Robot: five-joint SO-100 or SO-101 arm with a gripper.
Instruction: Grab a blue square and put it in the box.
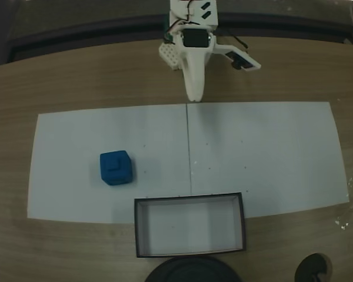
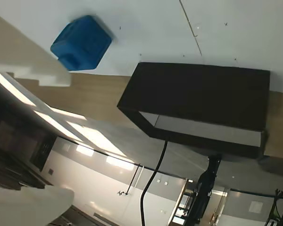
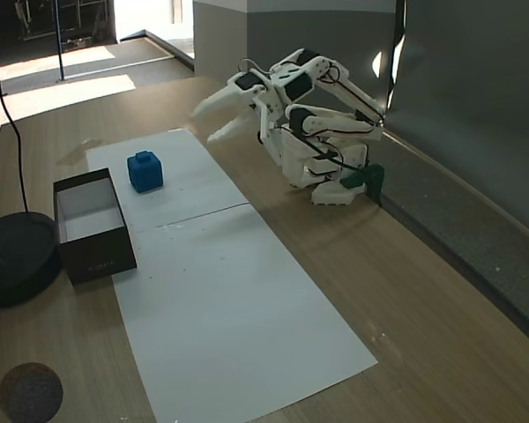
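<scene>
- Left-centre of a fixed view, on white paper [image 1: 270,147]: 1 blue square [image 1: 116,167], upright, stud up.
- 1 box [image 1: 190,201], bottom centre, w/ nothing inside, apart from square.
- My claw [image 3: 219,119], top centre: fingers parted, holding nothing.

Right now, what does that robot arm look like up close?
The arm is white plastic with black motor blocks at its joints and thin cables looped along it. Its gripper ends in two tapered white fingers. A green clamp sits at its base.
</scene>
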